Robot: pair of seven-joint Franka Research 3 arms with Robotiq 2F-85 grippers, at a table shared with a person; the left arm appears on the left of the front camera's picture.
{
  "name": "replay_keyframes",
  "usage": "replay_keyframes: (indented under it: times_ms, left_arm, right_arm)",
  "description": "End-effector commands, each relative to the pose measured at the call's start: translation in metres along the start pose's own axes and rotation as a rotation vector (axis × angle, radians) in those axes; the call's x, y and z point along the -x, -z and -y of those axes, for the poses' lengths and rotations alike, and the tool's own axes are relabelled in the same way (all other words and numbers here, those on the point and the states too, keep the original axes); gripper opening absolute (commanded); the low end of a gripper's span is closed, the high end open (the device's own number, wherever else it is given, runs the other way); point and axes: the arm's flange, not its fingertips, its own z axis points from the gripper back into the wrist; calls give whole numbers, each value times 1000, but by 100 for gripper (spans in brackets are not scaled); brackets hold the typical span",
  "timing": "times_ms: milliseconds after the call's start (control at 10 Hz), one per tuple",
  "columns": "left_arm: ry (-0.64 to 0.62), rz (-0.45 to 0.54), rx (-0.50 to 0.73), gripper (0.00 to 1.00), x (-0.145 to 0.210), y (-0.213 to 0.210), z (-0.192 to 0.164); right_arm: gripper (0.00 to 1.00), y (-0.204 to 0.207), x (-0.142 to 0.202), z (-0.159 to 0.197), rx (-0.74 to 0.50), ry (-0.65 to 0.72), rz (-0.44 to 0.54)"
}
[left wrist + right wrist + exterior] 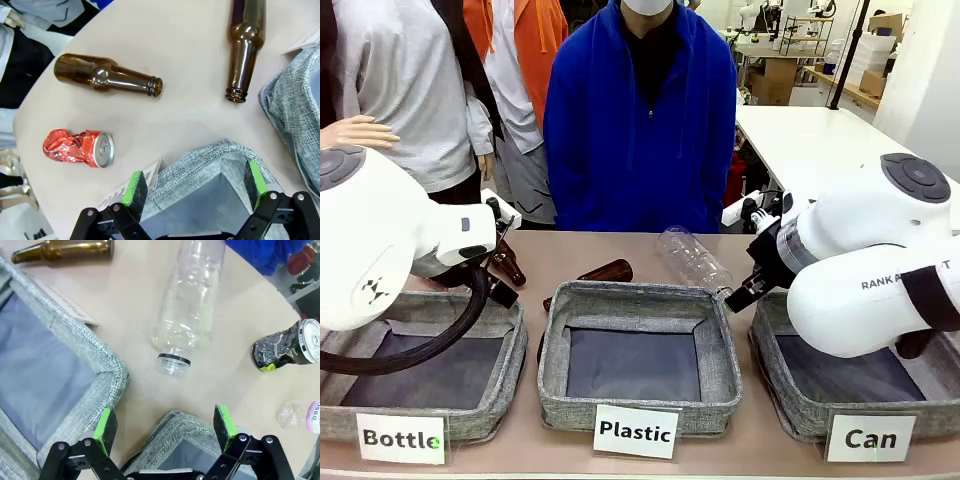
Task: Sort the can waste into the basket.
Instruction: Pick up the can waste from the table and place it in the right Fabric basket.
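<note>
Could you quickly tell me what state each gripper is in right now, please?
Left gripper: open, holding nothing.
Right gripper: open, holding nothing.

- Probably a robotics lab, though the far room is small and unclear
- Two white robot arms (pixel 370 235) at a work table (pixel 552 252)
- Printed sorting cards (pixel 871 438) on grey baskets (pixel 782 405)
- Behind, a white bench (pixel 810 135), cardboard boxes (pixel 772 82), shelving (pixel 802 30)
</note>
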Motion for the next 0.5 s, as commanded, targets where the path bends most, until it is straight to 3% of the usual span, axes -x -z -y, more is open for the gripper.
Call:
replay_keyframes:
  times_ms: [0, 400]
  left_arm:
    - [0, 0, 0, 100, 0, 0, 0]
    - [0, 0, 0, 100, 0, 0, 0]
  right_arm:
    - [100, 0, 0, 0, 0, 0, 0]
    - [100, 0, 0, 0, 0, 0, 0]
